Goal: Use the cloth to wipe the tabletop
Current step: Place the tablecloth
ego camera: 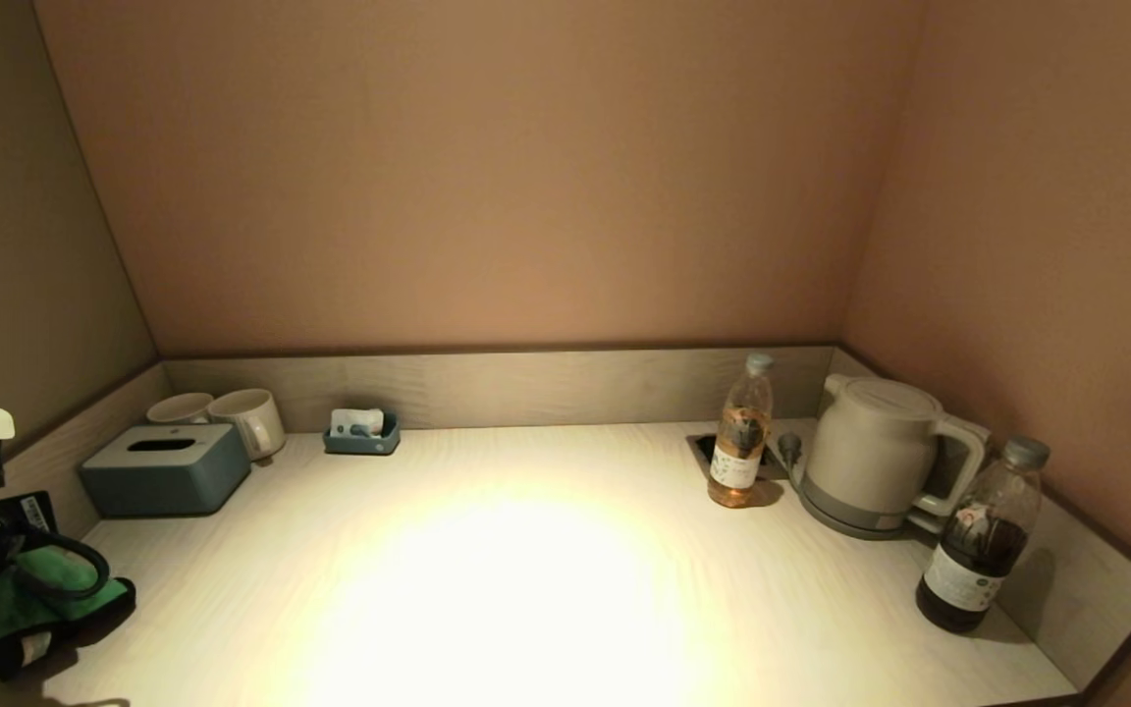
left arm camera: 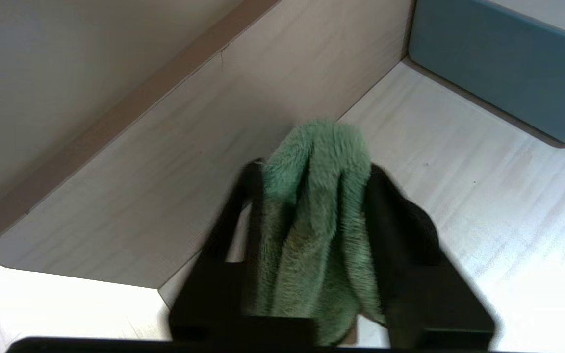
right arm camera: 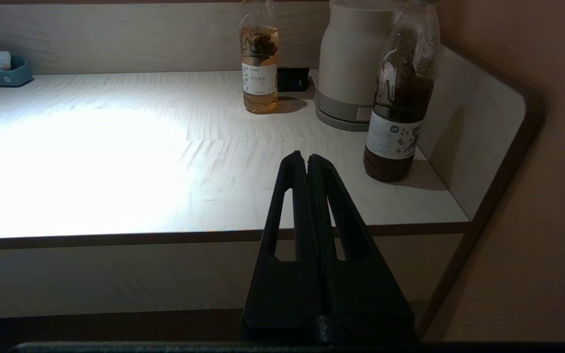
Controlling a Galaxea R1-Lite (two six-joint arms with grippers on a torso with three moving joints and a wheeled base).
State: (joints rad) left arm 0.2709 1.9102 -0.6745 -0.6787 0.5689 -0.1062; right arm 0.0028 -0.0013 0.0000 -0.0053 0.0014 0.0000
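Left claw (left arm camera: pixel 312 196) was opening around the green microfibre cloth (left arm camera: pixel 317 215), ready for wiping.
It hovered lower left over the tabletop (ego camera: pixel 526 589); right claw (right arm camera: pixel 307 164) idled, pressed together, empty.

Open tabletop (ego camera: pixel 526 579) mid-span; tissue box (ego camera: pixel 165 469), 2 mugs (ego camera: pixel 232 417) left, kettle (ego camera: pixel 875 457), 2 bottles (ego camera: pixel 978 535) right.

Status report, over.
Left gripper opening around cloth, near-left corner of tabletop. Right gripper shut, parked off the front edge. Tissue box close ahead.
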